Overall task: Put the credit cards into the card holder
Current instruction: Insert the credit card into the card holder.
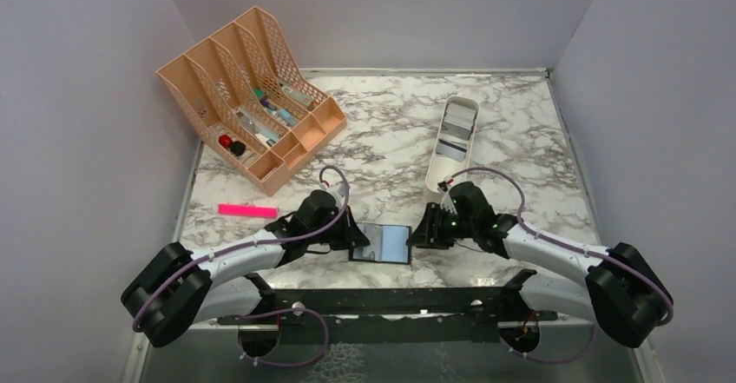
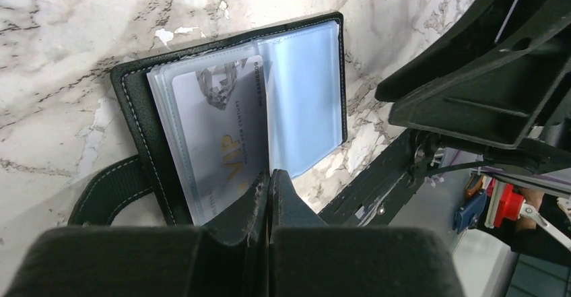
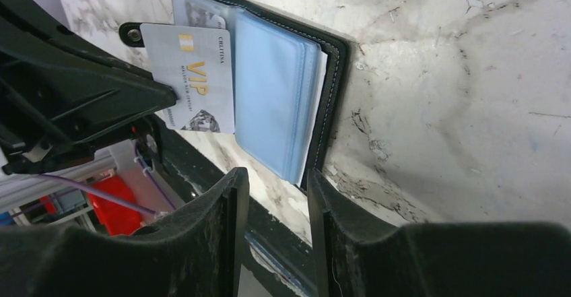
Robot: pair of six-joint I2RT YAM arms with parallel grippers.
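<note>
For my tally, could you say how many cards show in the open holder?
1: silver plastic VIP card, left page of the black leather holder; more may hide under sleeves.

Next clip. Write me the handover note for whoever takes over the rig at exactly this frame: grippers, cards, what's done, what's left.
Left gripper: shut on the edge of a silver plastic VIP card.
Right gripper: open, empty, at the right edge of the open black leather card holder.
Card: held up on edge over the holder's middle, at the clear plastic sleeves of the right page.
More grey and silver cards lie in the white oblong tray beyond the right arm.
Done: holder open, one card in the left page's sleeve.
Left: seat the held card, then load the cards from the tray.
</note>
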